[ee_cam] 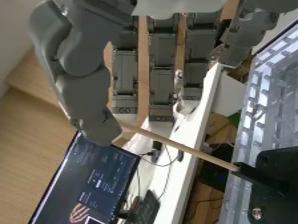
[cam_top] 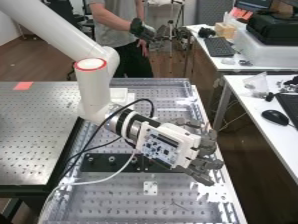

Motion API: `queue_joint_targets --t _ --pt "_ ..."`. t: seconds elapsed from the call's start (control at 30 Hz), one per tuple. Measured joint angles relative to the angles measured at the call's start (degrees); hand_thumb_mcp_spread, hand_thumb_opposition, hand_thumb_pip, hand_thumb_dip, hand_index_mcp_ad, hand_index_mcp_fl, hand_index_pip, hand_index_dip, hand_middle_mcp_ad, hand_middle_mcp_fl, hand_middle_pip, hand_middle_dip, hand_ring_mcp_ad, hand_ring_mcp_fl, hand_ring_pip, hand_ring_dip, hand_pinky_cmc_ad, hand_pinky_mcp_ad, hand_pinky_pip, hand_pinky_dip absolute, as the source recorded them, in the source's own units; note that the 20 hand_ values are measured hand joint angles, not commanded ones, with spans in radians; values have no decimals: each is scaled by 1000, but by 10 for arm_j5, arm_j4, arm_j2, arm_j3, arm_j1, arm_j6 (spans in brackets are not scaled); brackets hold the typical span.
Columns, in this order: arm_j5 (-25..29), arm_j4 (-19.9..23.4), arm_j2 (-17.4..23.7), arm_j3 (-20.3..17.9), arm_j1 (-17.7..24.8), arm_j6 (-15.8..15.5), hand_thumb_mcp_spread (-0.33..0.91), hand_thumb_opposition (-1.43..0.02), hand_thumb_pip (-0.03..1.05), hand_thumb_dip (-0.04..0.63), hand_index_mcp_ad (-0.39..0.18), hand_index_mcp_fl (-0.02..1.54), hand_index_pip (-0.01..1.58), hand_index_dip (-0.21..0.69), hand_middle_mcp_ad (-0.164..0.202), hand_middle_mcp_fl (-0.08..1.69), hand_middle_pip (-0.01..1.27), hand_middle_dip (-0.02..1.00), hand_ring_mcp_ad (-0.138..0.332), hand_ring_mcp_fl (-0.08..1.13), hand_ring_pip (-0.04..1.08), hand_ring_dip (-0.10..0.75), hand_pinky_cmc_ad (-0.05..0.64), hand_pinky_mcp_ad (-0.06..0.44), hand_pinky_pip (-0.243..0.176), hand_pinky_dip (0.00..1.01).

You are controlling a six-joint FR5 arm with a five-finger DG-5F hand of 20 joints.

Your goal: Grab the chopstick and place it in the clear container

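Observation:
The hand [cam_top: 207, 162] is over the right side of the perforated bench in the high view. In the wrist view, the hand [ee_cam: 161, 75] has its dark grey fingers bent and side by side, so it is partly closed. Its thumb [ee_cam: 90, 102] reaches down beside them. A thin wooden chopstick [ee_cam: 183, 146] slants from behind the thumb's tip to a black holder [ee_cam: 256, 177]; the thumb covers its far end. Whether the thumb touches it cannot be told.
A black mounting strip [cam_top: 110, 162] lies across the perforated bench [cam_top: 110, 197], beside the hand. Cables loop around the wrist. To the right stands a white desk [cam_top: 259, 135] with a mouse [cam_top: 274, 117]. A monitor [ee_cam: 86, 175] appears in the wrist view.

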Motion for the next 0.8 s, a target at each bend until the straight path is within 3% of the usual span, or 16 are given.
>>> queue_joint_targets --t 0.8 --pt "8 4 -4 1 2 4 632 -951 557 300 -166 487 1393 126 68 738 634 703 115 510 94 494 262 246 -31 180"
